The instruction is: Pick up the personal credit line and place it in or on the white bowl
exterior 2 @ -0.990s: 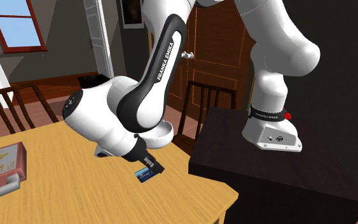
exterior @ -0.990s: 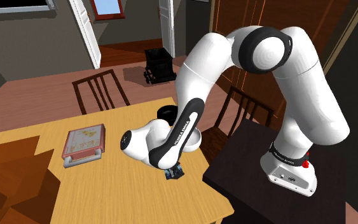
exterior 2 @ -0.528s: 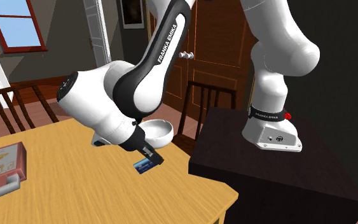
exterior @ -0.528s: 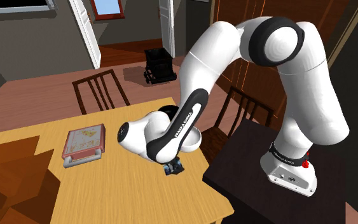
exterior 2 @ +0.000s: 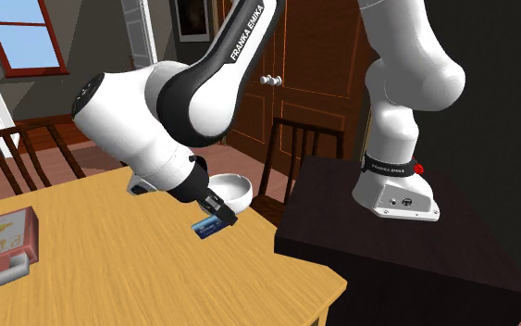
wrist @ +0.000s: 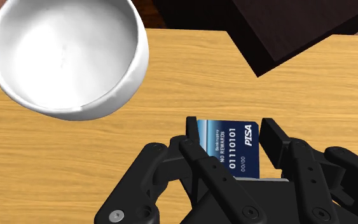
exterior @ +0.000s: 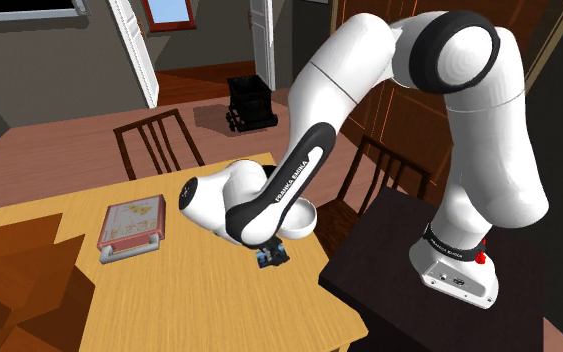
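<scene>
Blue credit card (wrist: 229, 151): status gripped. My claw (wrist: 231, 135) is closed on it, with the black fingers (wrist: 274, 139) clasping two opposite edges and the printed face turned toward the wrist camera.

Progress:
1. Pick-up: judged complete. In the second exterior view the card (exterior 2: 207, 229) hangs under my claw (exterior 2: 216, 219) and appears clear of the wooden table (exterior 2: 92, 269), though the gap is slight.
2. Transfer to the white bowl (wrist: 88, 109): not complete. The card sits outside the bowl's rim, near it but not over it, with a strip of bare table showing between the two in the wrist view.
3. Release: not yet done. The bowl's inside is visible and holds nothing.

Position of the card relative to my claw: between the fingertips, projecting beyond them, its far end pointing past the bowl's side rather than into it. The card is tilted, not level.

Position relative to the bowl: in the shoulder view the card (exterior: 270, 262) is just beside the bowl (exterior: 307, 222), lower in the picture than its rim. I judge that the card must rise above the rim and move across until it is over the bowl's hollow before my fingers part; a release here would drop the card onto the table beside the bowl.
</scene>
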`<state>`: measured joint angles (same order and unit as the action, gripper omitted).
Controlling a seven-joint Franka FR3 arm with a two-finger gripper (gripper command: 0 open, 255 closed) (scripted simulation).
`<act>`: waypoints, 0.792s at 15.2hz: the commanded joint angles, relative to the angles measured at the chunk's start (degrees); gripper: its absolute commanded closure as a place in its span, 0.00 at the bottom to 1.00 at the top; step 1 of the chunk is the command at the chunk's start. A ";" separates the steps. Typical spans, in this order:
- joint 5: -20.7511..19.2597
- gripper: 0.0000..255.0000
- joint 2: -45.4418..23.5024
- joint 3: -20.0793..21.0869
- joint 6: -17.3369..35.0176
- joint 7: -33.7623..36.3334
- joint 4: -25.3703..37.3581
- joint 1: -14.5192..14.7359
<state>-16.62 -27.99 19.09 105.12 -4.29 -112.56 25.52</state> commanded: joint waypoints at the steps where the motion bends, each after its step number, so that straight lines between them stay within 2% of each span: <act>1: 0.43 1.00 1.22 0.22 -1.12 -0.41 -0.01 -0.18; 7: 1.56 1.00 4.27 0.77 -4.25 -1.43 0.35 -0.53; 12: -0.11 1.00 8.70 -1.53 -1.97 -6.88 -5.10 -4.94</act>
<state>-16.34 -20.28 18.05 102.33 -10.09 -116.12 21.50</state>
